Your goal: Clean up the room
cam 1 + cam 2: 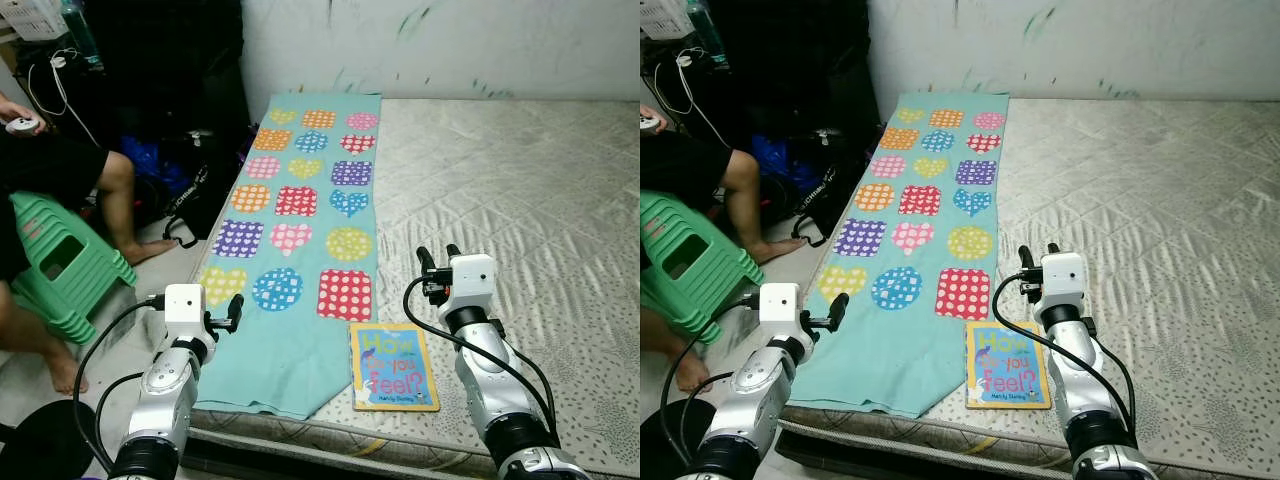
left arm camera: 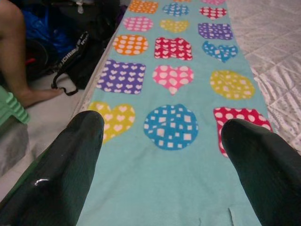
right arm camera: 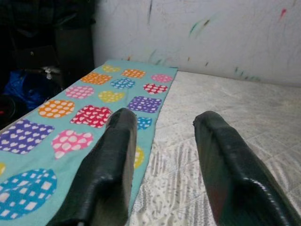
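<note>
While both claws hover open, the book (image 1: 393, 366) lies on the mattress (image 1: 520, 190) just below the right claw (image 1: 439, 256). The left claw (image 1: 234, 312) hangs over the patterned blanket (image 1: 300, 240) beside it.

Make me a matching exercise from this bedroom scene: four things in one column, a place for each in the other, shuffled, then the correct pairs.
Things:
1. blanket
2. book
3. stool
4. black bag

Places:
A. on the floor, under a seated person
B. at the mattress's near edge, between the two grippers
C. spread along the mattress's left side
D. on the floor beside the mattress, by the dark corner

Pairs: 1-C, 2-B, 3-A, 4-D
</note>
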Tool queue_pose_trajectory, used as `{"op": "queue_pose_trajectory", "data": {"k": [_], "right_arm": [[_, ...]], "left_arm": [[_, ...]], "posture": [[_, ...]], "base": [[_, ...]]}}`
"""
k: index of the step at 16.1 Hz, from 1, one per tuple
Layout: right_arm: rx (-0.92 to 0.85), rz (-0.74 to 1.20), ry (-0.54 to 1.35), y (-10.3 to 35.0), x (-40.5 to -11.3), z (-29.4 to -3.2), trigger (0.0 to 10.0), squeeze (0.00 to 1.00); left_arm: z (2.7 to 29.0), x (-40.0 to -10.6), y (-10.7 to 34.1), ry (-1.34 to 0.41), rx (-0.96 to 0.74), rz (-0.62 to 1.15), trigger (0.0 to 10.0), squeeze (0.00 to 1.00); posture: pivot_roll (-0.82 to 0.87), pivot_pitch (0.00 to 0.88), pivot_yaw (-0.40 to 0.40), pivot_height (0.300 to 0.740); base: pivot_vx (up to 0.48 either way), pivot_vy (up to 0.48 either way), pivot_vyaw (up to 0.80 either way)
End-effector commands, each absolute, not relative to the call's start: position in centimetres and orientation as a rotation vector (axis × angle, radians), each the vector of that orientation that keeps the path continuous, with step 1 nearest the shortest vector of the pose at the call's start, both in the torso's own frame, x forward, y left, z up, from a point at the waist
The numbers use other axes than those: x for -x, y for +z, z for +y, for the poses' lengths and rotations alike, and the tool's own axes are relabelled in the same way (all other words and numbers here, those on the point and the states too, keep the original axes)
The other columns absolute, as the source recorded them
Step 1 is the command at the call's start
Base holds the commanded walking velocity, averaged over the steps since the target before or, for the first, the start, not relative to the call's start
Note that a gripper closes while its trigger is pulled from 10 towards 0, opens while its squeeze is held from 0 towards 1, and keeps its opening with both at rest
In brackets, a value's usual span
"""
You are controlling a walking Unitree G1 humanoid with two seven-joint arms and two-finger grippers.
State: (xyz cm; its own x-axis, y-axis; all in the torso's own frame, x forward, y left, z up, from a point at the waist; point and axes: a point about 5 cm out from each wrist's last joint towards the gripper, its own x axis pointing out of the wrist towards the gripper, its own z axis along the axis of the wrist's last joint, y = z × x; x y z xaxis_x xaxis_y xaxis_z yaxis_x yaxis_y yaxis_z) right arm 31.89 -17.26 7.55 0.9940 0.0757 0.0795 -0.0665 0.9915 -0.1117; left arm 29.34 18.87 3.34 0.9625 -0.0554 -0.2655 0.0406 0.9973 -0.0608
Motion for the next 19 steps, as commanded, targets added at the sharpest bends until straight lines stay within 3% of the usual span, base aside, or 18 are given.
{"op": "queue_pose_trajectory", "data": {"k": [1,19], "right_arm": [[0.106,-0.062,0.07,7.18,-31.78,-17.2,10.0,1.0],[0.103,-0.061,0.049,7.22,-31.89,-17.39,10.0,1.0]], "left_arm": [[18.92,-29.37,3.4,-0.048,0.046,0.278,10.0,0.0],[19.1,-29.53,3.73,-0.017,0.068,0.252,10.0,0.0]], "posture": [[-0.09,0.0,0.066,0.74],[-0.09,0.0,0.065,0.74]], "base": [[0.0,0.0,0.0],[0.0,0.0,0.0]]}}
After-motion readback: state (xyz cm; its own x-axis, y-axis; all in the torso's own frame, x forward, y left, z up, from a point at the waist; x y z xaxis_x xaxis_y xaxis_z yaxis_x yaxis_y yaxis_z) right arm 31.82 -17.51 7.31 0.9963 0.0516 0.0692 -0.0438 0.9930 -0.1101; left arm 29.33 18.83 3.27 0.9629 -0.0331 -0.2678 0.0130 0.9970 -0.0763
